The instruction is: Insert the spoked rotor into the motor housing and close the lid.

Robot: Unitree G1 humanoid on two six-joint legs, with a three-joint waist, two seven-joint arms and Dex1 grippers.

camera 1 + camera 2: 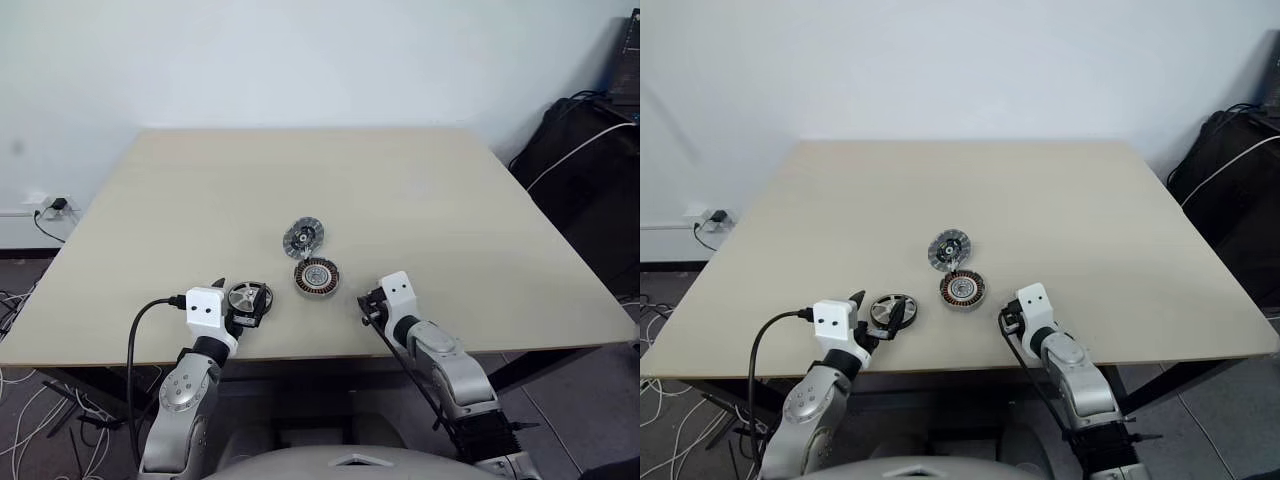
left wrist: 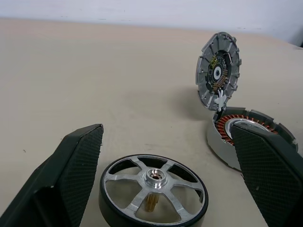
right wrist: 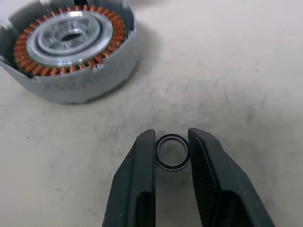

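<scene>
Rotor position: the spoked rotor point(image 2: 154, 193) lay flat on the table point(image 1: 420, 190), hub up, between the wide-open fingers point(image 2: 78, 163) of the left gripper point(image 1: 243, 302), with neither pad touching the rim. The motor housing point(image 1: 316, 277) stood just beside it at about 2 o'clock, windings exposed, and the lid point(image 1: 303, 238) was tilted up on edge at the housing's 12 o'clock side.

Right gripper point(image 3: 173, 153) state: closed on a small dark ring point(image 3: 172, 152) lying on the tabletop near the housing.

Recommended procedure: the left pads should close squarely on the rotor's dark rim, lift it level, and centre the hub over the pale core before lowering. A tilted entry would likely jam.

Surface: pale, matte tabletop. Surroundings: white wall, wall socket with cables point(image 1: 50, 208) at 9 o'clock, dark bag point(image 1: 585, 170) at 3 o'clock.
</scene>
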